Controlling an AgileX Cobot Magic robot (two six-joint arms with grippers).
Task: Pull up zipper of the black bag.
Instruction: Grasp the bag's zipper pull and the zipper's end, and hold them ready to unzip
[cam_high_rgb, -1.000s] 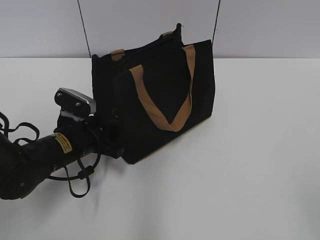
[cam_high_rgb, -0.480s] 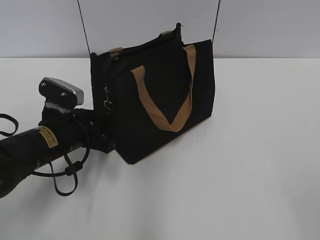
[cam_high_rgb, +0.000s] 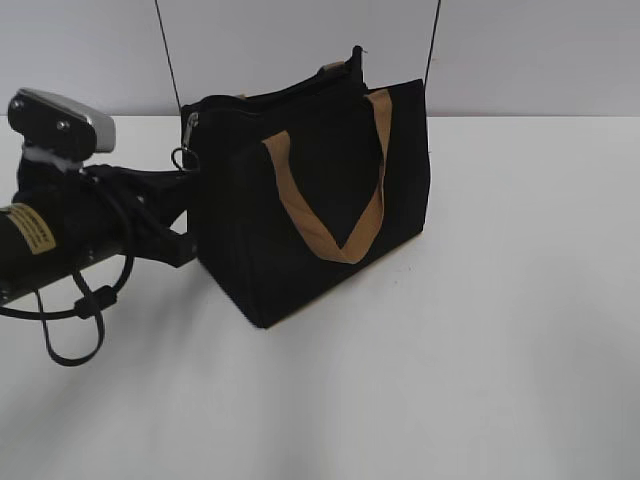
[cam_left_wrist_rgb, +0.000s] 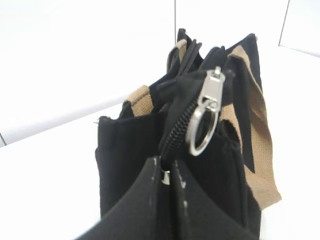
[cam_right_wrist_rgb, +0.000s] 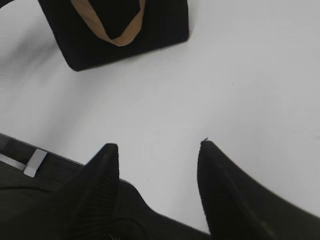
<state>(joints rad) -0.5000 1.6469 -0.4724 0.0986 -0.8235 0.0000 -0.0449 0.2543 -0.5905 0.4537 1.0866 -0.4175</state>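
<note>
The black bag (cam_high_rgb: 320, 200) stands upright on the white table, its tan handle on the near face. The zipper (cam_high_rgb: 190, 127), a silver slider with a ring pull, sits at the bag's upper left corner. In the left wrist view the zipper (cam_left_wrist_rgb: 210, 95) hangs free on the black zip track above my left gripper (cam_left_wrist_rgb: 167, 167). That gripper is shut on the lower end of the track, where a small silver bit shows between the fingers. In the exterior view it (cam_high_rgb: 188, 195) is against the bag's left end. My right gripper (cam_right_wrist_rgb: 157, 145) is open and empty over bare table, with the bag (cam_right_wrist_rgb: 165, 25) far ahead.
The white table (cam_high_rgb: 500, 350) spreads to the right and front of the bag. A pale wall with thin dark lines rises behind. A loose black cable loop (cam_high_rgb: 70, 340) hangs under the left arm. A dark edge (cam_right_wrist_rgb: 30, 160) crosses the lower left of the right wrist view.
My left arm has moved left and up, drawing the zipper along with it. The slider and ring now sit higher, at the bag's top left corner.
</note>
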